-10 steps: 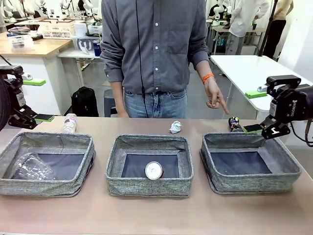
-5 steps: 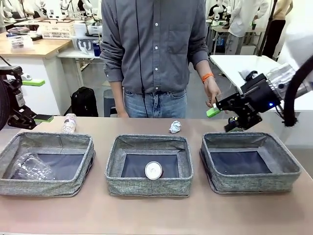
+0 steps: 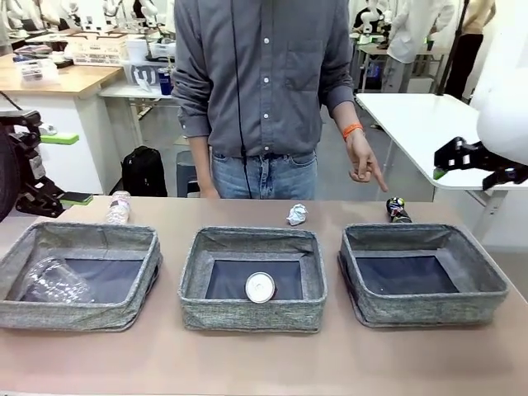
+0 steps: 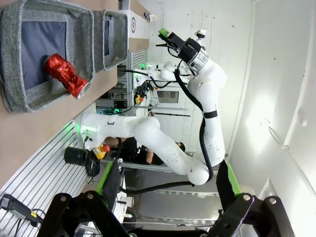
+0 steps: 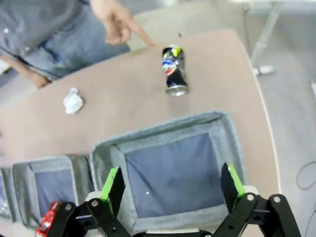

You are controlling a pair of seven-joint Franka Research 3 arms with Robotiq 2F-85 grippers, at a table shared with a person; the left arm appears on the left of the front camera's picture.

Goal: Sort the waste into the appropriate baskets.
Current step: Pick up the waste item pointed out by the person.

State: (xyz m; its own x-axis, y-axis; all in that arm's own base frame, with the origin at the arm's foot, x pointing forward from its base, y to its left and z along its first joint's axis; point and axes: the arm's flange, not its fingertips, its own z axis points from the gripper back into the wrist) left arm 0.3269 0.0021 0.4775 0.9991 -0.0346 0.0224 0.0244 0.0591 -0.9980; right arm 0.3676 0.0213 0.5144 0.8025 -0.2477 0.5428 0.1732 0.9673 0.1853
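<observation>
Three grey baskets stand in a row: left (image 3: 70, 313), middle (image 3: 252, 313), right (image 3: 429, 307). A red can (image 3: 259, 287) lies in the middle one and crushed clear plastic (image 3: 51, 280) in the left. Behind them on the table lie a clear bottle (image 3: 119, 207), a paper ball (image 3: 296, 214) and a dark can with a green top (image 3: 397, 209). My right gripper (image 3: 462, 158) hangs open high at the far right. In its wrist view the open right gripper (image 5: 173, 185) is above the right basket (image 5: 163, 129), with the dark can (image 5: 174, 69) beyond. My left gripper (image 3: 66, 169) is open at the left edge.
A person stands at the far side, one hand (image 3: 363, 165) pointing down at the dark can. In the right wrist view the hand (image 5: 116, 22) is just beyond the can and the paper ball (image 5: 73, 101) lies to its left. Bare table runs in front of the baskets.
My right gripper has come down a little, and has swung to the right. The left arm and the waste have stayed put.
</observation>
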